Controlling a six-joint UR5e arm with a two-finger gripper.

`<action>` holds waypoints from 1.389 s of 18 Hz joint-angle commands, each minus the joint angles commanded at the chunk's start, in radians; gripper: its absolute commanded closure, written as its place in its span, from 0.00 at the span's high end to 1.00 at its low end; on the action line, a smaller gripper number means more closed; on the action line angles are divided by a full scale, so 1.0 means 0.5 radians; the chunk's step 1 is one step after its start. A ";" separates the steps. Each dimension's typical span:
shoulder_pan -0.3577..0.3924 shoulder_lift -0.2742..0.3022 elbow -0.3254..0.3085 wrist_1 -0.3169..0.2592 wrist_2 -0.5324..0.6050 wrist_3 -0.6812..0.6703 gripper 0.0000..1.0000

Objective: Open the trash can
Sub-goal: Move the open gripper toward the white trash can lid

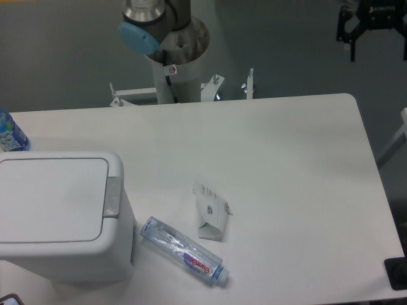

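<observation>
The trash can (63, 254) is a large white boxy bin at the front left of the table. Its flat lid (54, 200) lies closed, with the grey push-button latch (112, 197) on its right edge. My gripper (378, 46) is black and hangs high at the top right, beyond the table's far right corner and far from the bin. Its fingers look spread apart with nothing between them.
A clear plastic bottle (184, 251) lies on its side just right of the bin. A flattened white carton (212, 213) lies behind it. A blue-labelled bottle (9, 133) stands at the left edge. The arm's base (172, 57) stands behind the table. A black object (397, 273) is at the front right corner.
</observation>
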 joint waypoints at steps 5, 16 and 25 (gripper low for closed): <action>-0.166 -0.070 0.003 0.160 -0.009 -0.504 1.00; -0.442 -0.203 0.156 0.160 -0.009 -1.176 1.00; -0.553 -0.215 0.181 0.187 -0.193 -1.593 1.00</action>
